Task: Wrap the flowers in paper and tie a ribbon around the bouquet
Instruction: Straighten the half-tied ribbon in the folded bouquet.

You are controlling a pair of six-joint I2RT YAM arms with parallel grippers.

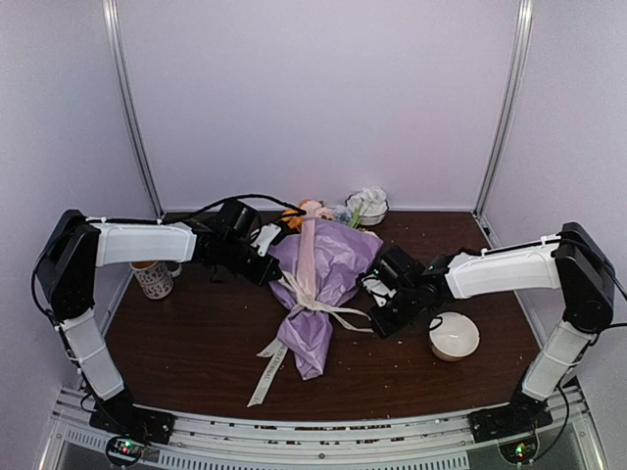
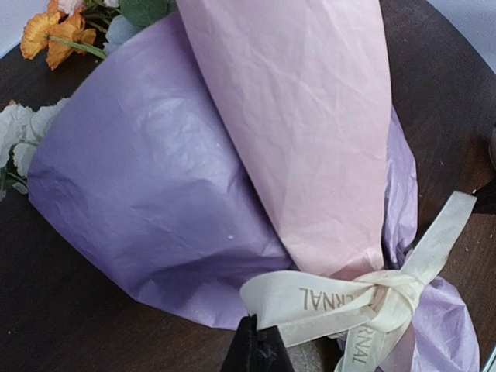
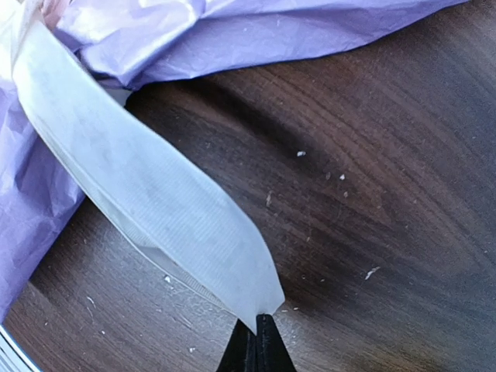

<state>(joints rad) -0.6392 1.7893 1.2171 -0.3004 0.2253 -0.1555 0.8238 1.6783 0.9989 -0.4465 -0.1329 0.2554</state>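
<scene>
Left claw (image 2: 258, 349) has its two fingers pressed together. It looks like it is nipping the bottom edge of the ribbon (image 2: 310, 298), on a loop right at its tip. Just past that loop lies the bouquet (image 2: 232, 170), fat end far from the claw and thin end close by.

Right claw (image 3: 256, 345) is pressed together too. It pinches the very end of one ribbon loop, and the loop runs away from its tip, up to the left, back to the bouquet. Bare worktop (image 3: 372, 194) shows on the other side of the loop.

Lots of the job looks done. The paper (image 2: 139, 201) is folded around the flowers (image 2: 58, 35), purple outside with a pink flap on top. Only the flower heads poke out at the far end, well away from both claws. The ribbon goes around the thin part of the bundle and is crossed into a knot (image 2: 385, 291), which sits between the two claws. A ribbon tail lies loose on the worktop, toward the near edge.

What seems left is small. The knot may need a pull from both sides to make it snug. Then the claws can let go.
</scene>
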